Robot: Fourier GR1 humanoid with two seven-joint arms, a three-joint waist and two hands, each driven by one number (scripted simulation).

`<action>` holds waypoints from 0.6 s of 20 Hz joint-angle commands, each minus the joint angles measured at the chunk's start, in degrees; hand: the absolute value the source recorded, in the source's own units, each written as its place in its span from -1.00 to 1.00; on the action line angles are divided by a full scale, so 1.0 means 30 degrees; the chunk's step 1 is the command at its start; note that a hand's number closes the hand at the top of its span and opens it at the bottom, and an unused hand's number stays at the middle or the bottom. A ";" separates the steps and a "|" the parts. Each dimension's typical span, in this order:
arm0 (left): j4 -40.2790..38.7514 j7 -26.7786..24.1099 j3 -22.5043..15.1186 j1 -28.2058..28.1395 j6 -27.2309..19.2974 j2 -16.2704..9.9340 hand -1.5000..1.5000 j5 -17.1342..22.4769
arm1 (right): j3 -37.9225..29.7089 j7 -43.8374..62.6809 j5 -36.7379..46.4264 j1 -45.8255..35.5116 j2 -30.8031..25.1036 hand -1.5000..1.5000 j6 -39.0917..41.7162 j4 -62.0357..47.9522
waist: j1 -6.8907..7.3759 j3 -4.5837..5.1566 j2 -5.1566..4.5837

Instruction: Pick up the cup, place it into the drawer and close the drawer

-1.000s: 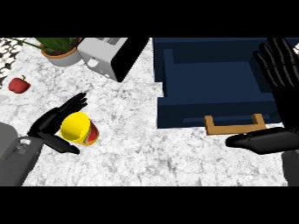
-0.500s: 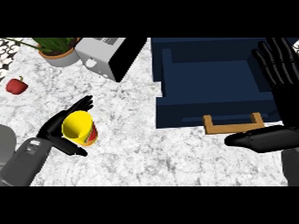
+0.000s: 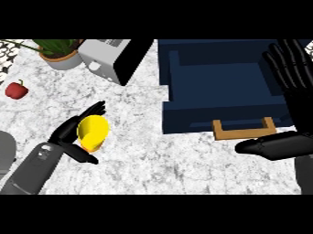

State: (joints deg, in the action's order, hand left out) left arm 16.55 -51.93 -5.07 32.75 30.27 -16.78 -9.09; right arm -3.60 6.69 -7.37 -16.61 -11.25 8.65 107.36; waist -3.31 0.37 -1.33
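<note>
My left robot hand [image 3: 70, 137] sits low on the left side of the view, its grey forearm coming up from the bottom edge, with the fingers on one side and the thumb on the other held open around a yellow cup [image 3: 93, 132]. The cup is tilted against that open hand, on the white marbled desk [image 3: 166, 169], well to the left of the drawer. My right robot hand [image 3: 301, 109] shows along the right edge, released and holding nothing, its straight fingers pointing toward the top of the view and its thumb stretched out leftward just beside the drawer's handle (I cannot tell whether it touches). The dark blue drawer [image 3: 217, 82] stands pulled open between my two hands, its inside showing, with a light wooden handle [image 3: 244, 129] on the front face nearest me. Farther out, toward the top left, a grey toaster [image 3: 108, 59] stands on the desk, touching or just beside a potted plant [image 3: 59, 54] in a pale pot. A small red pepper [image 3: 17, 89] lies near the desk's left edge, well apart from the cup.
</note>
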 commanded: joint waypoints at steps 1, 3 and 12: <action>-0.0505 -0.2602 -0.0323 -0.0115 0.2783 0.1225 -1.00 -0.0006 | -0.0391 0.0188 -0.0339 -0.0773 -0.0205 -1.00 0.0103 -0.0653 | 0.0173 0.0009 -0.0029; -0.0634 -0.2789 -0.0431 -0.0422 0.3874 0.0856 -1.00 0.0106 | -0.0189 -0.0072 -0.0118 0.0174 -0.0243 -1.00 0.0268 -0.0030 | -0.0130 0.0029 -0.0071; 0.1168 -0.5452 -0.0204 -0.0453 -0.0107 0.1183 1.00 0.0408 | -0.0631 -0.0189 -0.0240 0.0212 -0.0724 -1.00 0.0653 -0.0488 | 0.0121 0.0013 0.0006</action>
State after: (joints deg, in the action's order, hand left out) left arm 19.38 -55.82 -6.10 32.46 28.91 -14.29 -7.77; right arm -5.18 7.08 -7.89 -17.23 -12.71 9.38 106.32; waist -2.91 0.29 -1.20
